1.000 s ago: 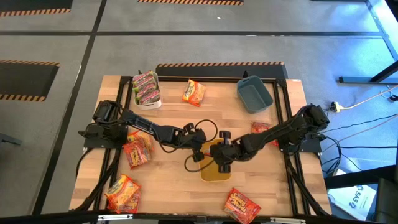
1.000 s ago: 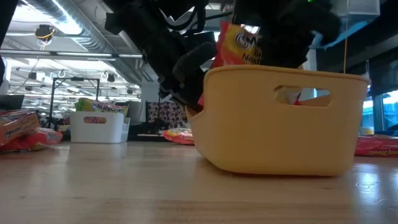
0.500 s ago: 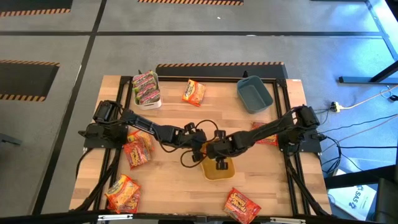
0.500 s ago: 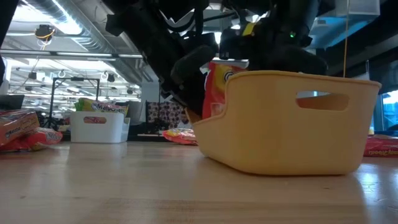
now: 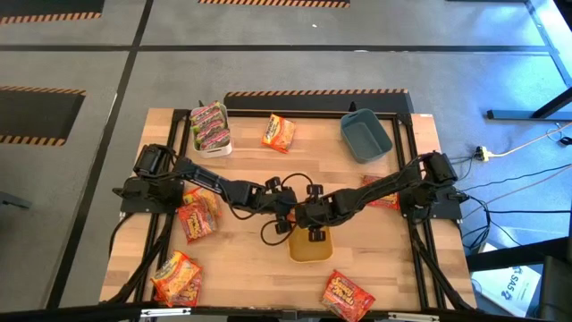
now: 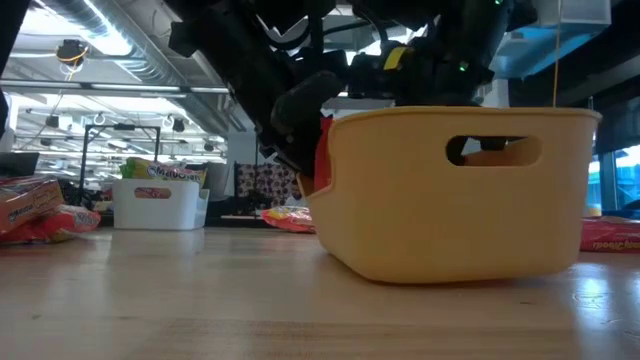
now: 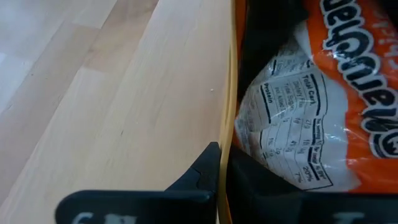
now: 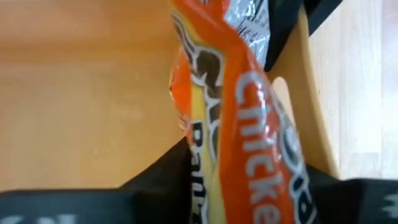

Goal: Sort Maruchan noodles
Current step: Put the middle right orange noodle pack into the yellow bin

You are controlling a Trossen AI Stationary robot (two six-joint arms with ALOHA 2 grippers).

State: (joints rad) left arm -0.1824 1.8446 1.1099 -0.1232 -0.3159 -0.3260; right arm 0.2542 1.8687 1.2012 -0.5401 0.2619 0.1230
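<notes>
At the table's left edge, two packets (image 5: pixel 196 217) lie just beside the left arm's base, and two more packets lie near the front left corner. Farther back, a white bin (image 5: pixel 212 130) holds green-pink packets (image 5: pixel 208 126). An orange packet (image 5: pixel 278 132) lies flat on the wood to its right.

The left arm stretches across to the table's middle. The left gripper (image 5: pixel 284 215) is clamped on the left wall of the yellow bin (image 5: pixel 312 255); in its wrist view one finger is outside the thin wall and one inside.

The right gripper (image 5: pixel 315 227) reaches into the yellow bin from above. An orange-yellow packet (image 8: pixel 242 118) stands on edge between its fingers (image 8: pixel 161 180) inside the bin. I cannot tell whether the fingers grip it or have let go. The left wrist view shows this packet's (image 7: pixel 311 118) back label close against the bin's left wall.

A red packet (image 5: pixel 346 294) lies in front of the yellow bin. Another red packet (image 5: pixel 380 190) lies under the right arm. A blue bin (image 5: pixel 365 135) stands at the back right.
</notes>
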